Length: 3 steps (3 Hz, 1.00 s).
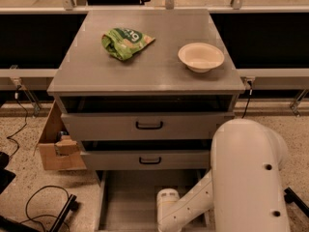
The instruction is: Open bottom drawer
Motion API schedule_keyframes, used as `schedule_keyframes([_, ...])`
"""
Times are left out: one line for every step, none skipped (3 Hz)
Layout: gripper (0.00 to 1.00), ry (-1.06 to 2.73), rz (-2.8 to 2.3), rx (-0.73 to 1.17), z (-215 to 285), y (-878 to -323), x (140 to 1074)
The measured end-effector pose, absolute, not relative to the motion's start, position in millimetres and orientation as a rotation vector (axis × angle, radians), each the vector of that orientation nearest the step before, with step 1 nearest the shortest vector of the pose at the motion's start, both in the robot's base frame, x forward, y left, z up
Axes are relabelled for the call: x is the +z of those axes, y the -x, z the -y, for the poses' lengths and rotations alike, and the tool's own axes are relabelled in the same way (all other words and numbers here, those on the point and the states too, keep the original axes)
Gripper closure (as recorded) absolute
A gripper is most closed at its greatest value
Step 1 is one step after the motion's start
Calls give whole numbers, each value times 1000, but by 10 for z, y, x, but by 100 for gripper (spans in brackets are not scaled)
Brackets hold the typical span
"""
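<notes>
The grey cabinet [145, 76] has three drawers. The bottom drawer [128, 197] stands pulled far out, its plain grey interior showing at the bottom of the view. Its front and black handle lie below the picture's lower edge. The middle drawer front [149, 160] and the top drawer front [148, 125] each stick out a little, with dark gaps above them. My white arm [246, 178] reaches down from the right, and its wrist [167, 202] hangs over the open bottom drawer. My gripper is past the wrist, below the lower edge, out of view.
A green chip bag [124, 41] and a cream bowl [201, 57] sit on the cabinet top. An open cardboard box [55, 144] stands on the floor left of the cabinet. Black cables [43, 204] lie on the speckled floor at lower left.
</notes>
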<state>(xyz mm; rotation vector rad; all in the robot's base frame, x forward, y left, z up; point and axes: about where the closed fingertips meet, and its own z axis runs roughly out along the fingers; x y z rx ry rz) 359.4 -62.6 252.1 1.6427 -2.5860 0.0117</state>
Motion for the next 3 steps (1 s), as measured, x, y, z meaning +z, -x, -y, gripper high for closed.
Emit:
schedule_keyframes([0, -1709, 2557, -35, 849, -3567, 3116])
schedule_keyframes([0, -1746, 2556, -80, 1125, -3342, 3615])
schedule_keyframes([0, -1774, 2574, -96, 1427, -3009, 4109])
